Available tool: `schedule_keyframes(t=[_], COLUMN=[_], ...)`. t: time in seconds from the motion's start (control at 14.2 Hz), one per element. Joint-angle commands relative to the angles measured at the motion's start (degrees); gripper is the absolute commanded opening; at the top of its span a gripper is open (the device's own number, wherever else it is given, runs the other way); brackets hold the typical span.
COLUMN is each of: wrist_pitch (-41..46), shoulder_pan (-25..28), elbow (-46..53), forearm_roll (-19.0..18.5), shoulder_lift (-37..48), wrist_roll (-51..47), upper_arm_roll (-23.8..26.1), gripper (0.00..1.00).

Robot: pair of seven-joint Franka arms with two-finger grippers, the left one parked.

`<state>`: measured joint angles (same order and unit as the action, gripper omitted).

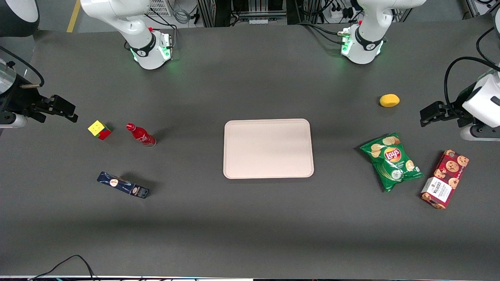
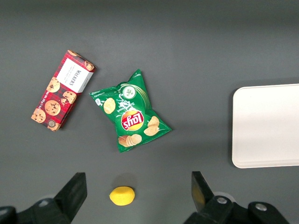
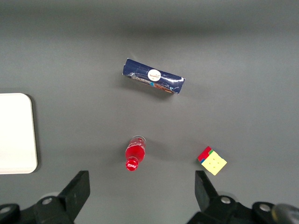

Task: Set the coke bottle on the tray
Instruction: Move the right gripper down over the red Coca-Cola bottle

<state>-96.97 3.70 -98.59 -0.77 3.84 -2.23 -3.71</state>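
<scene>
The coke bottle (image 1: 140, 134), small and red with a red cap, stands upright on the dark table between the colour cube (image 1: 99, 129) and the tray. The right wrist view looks down on its cap (image 3: 134, 154). The pale pink tray (image 1: 268, 148) lies flat at the table's middle with nothing on it, and its edge shows in the right wrist view (image 3: 16, 133). My right gripper (image 1: 70, 111) hovers above the table toward the working arm's end, apart from the bottle. It is open and empty (image 3: 140, 193).
A dark blue oblong box (image 1: 123, 185) lies nearer the front camera than the bottle. Toward the parked arm's end lie a yellow lemon (image 1: 389, 100), a green chips bag (image 1: 391, 160) and a red cookie box (image 1: 445, 178).
</scene>
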Motion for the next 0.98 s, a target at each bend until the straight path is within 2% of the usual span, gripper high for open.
schedule_keyframes(t=[0.0, 0.28, 0.56, 0.91], wrist_pitch=[0.9, 0.9, -1.2, -13.5], shoulder_pan=[0.8, 1.0, 1.3, 1.3], elbow=[2.0, 1.5, -4.3, -22.0], forearm_roll=[-0.7, -0.4, -0.4, -0.5], shoulder_lift=[-0.9, -1.0, 0.0, 6.9], wrist_roll=[-0.1, -0.1, -1.5, -3.8], upper_arm_roll=[-0.4, -0.2, 0.7, 2.0], gripper=[1.00, 1.00, 1.00, 1.00])
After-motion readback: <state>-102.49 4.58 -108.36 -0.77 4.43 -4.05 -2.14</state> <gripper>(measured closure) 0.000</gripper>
